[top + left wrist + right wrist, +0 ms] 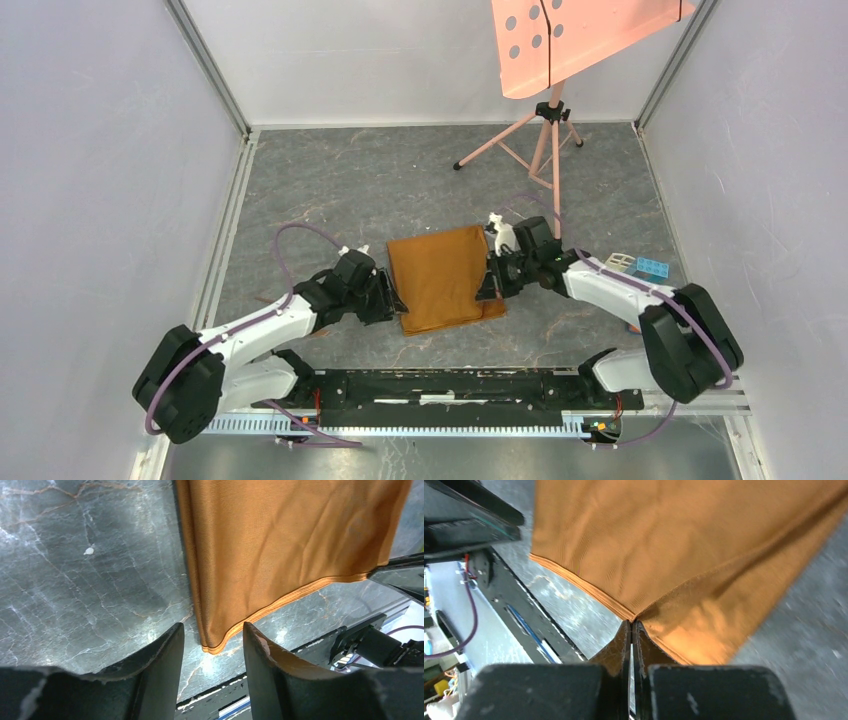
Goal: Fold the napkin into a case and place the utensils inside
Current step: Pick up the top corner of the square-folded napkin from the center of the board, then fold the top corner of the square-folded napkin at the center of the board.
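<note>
Step in hand (my reading): the folding stage, not far along. The cloth is a folded rectangle, not yet a narrow case, and I can pick out no utensils with certainty.

The grey marble table [330, 190] carries the napkin [445, 278] flat between the two pincers. Its left edge lies just beside the left gripper [392, 300] and its right edge is at the right gripper [491, 284].

Right gripper: clenched on the napkin's near corner, with the fabric drawn up into its fingertips [624, 640].

Left gripper: released, jaws spread. The other near corner lies on the table between its fingers [167, 655] and appears untouched.

Next move likely calls for the right to carry its corner across alone, while the left stays at its own.

Napkin: orange-brown with a slight sheen and a fine ribbed weave. The layers are doubled at the hem, and soft wrinkles fan out from the pinch.
</note>
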Tool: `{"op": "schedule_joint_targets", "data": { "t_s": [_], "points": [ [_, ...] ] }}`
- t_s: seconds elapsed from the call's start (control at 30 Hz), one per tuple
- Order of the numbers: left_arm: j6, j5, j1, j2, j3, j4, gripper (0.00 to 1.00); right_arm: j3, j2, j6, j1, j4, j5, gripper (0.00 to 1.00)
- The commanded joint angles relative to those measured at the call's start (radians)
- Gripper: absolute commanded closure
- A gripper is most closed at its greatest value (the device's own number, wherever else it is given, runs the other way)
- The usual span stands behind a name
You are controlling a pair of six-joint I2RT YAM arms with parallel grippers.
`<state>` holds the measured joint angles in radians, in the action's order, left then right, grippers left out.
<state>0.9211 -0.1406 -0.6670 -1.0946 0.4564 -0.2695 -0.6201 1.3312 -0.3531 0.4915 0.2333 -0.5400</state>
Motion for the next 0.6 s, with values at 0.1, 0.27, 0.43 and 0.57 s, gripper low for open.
{"op": "schedule_joint_targets", "data": {
  "t_s": [0.1, 0.27, 0.43, 0.57],
  "points": [
    [-0.041, -0.010, 0.004, -0.030, -0.034, -0.005, 0.51, -0.183, 0.221, -0.178, 0.122, -0.329, -0.080, 1.00],
    [-0.041, -0.011, 0.004, -0.031, -0.040, -0.002, 0.57, -0.376, 0.396, -0.246, 0.177, -0.430, -0.087, 1.00],
    [-0.039, -0.033, 0.003, -0.044, -0.056, 0.018, 0.58, -0.522, 0.555, -0.305, 0.208, -0.500, -0.104, 1.00],
    [-0.038, -0.040, 0.003, -0.044, -0.064, 0.024, 0.58, -0.563, 0.617, -0.338, 0.214, -0.558, -0.092, 1.00]
  ]
}}
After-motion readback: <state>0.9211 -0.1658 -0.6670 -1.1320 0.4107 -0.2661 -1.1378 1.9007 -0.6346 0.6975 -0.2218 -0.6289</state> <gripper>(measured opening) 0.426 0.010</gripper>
